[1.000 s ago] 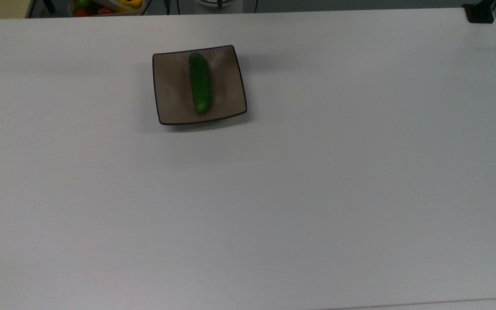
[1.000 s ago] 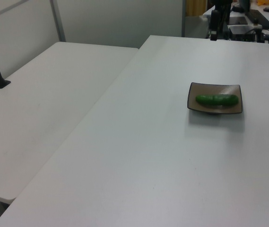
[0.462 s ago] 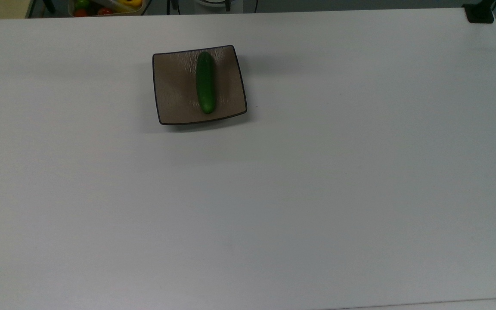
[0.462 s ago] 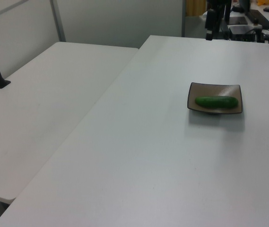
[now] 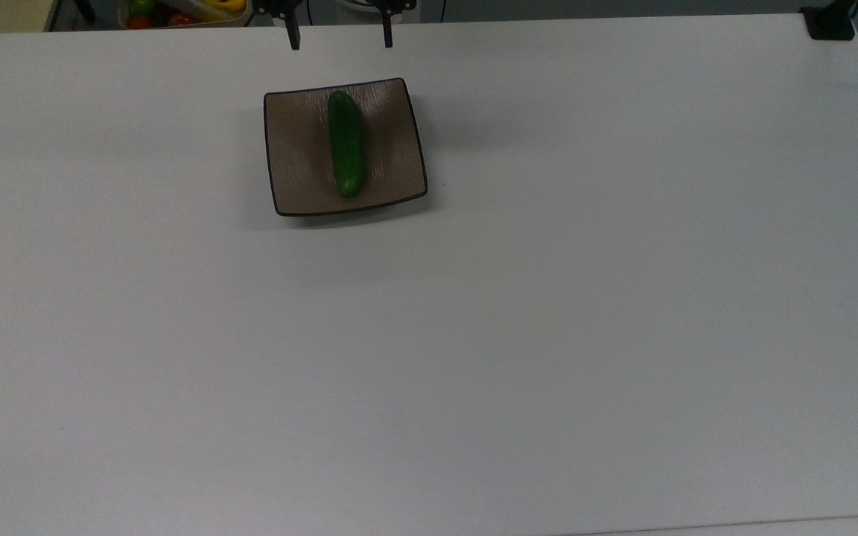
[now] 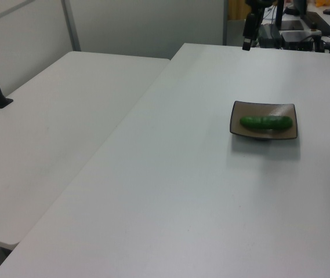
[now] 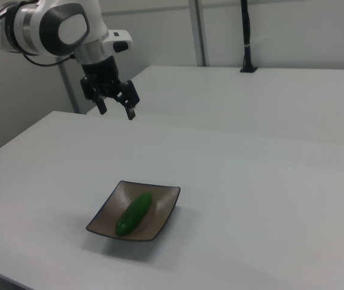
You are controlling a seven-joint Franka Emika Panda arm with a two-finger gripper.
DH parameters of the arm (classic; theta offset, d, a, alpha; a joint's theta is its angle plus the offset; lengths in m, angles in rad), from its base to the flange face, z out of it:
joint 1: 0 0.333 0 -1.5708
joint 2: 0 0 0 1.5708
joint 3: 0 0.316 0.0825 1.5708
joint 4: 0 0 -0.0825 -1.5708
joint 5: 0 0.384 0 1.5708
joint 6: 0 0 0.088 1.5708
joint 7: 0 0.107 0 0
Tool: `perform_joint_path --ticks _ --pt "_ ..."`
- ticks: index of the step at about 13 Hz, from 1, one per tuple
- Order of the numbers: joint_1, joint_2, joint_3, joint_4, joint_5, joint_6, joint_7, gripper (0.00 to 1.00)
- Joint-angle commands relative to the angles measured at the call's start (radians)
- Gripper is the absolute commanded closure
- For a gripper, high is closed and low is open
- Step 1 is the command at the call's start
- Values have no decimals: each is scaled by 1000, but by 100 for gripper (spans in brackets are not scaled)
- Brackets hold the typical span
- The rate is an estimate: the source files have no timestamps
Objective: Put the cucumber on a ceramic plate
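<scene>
The dark green cucumber [image 5: 346,143] [image 6: 266,122] [image 7: 133,213] lies along the middle of the square taupe-brown ceramic plate [image 5: 295,149] [image 6: 240,110] [image 7: 162,211] on the white table. My gripper [image 5: 339,37] [image 7: 117,112] hangs high above the table, beyond the plate's far edge at the top of the top view. It is open, with its two black fingers [image 5: 293,37] wide apart and nothing between them. In the left view only one finger [image 6: 246,40] shows at the top edge.
A bin of coloured fruit and vegetables [image 5: 183,11] sits past the table's edge at the top view's upper left. A black clamp [image 5: 830,22] holds the table's upper right corner. A second white table [image 6: 54,116] adjoins at the left view's left.
The gripper's fingers have come into the top view at its top edge. The cucumber rolled a little toward the top view's right, then back, and now rests mid-plate.
</scene>
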Motion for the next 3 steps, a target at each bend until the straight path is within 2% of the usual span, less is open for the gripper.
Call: perform_joint_path --ticks 1,3 --pt "-5 -4 -4 -2 17 16 -20 0" --pt "-4 -2 -4 -2 17 16 -20 0"
